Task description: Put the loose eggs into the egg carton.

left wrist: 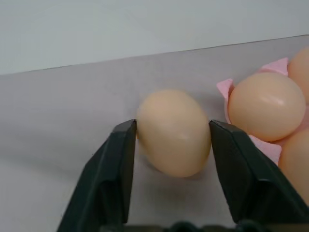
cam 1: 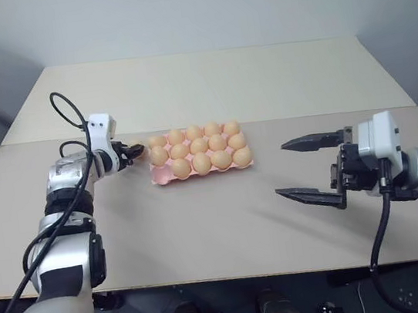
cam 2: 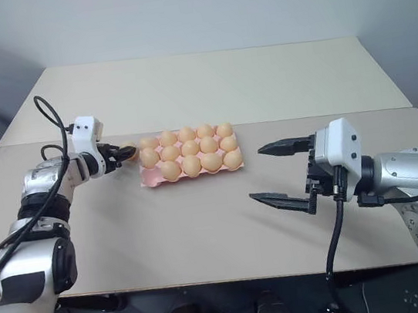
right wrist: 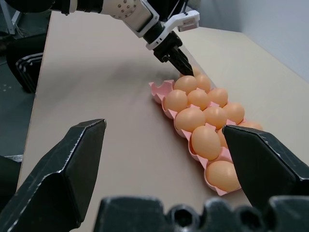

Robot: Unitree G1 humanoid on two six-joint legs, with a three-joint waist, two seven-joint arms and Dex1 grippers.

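One loose egg (left wrist: 174, 133), pale tan-orange, rests on the table just off the left end of the egg carton (cam 1: 160, 177). My left gripper (cam 1: 137, 151) is shut on it, with a black finger pressed against each side. The pink egg carton holds several eggs (cam 1: 199, 146); its front-left cup (right wrist: 159, 92) is bare. My right gripper (cam 1: 281, 169) hovers open over the table to the right of the carton, holding nothing.
The beige table (cam 1: 226, 224) runs wide in front of and behind the carton, with a seam (cam 1: 305, 116) across it just behind. A black cable (cam 1: 67, 114) loops up from my left wrist.
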